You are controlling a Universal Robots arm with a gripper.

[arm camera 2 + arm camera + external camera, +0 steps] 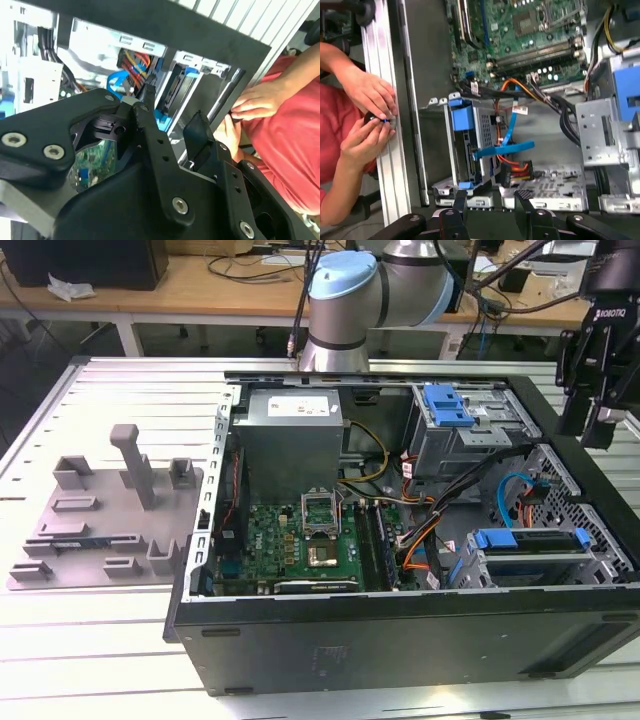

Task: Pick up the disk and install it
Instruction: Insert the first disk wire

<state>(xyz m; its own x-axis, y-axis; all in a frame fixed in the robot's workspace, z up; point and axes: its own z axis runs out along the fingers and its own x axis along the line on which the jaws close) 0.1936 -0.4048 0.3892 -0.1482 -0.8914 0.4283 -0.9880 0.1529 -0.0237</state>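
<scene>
Item: gripper (590,428), black, two-fingered, poised above the computer case (400,640) at its corner on the exterior view's right. In both wrist views the fingers (460,205) are spread apart with nothing between them. Item: the disk (530,540), seated in the drive cage (600,540) at the case corner nearest the gripper, blue carrier rails uppermost. In the first wrist view the disk (462,117) stands edge-on inside the cage, just beyond the fingertips and apart from them, with a blue ribbon cable (502,147) lying beside it. Item: motherboard (310,540) on the case floor, with the grey power supply (290,430) next to it. Item: ribbed blue latch (445,405) on the far bay. Item: grey tray (110,510) with upright posts, on the slatted table (100,640) at the exterior view's left. Item: a person's hands (367,95), in a red garment, pinching a small dark object at the table's edge rail outside the case wall.
</scene>
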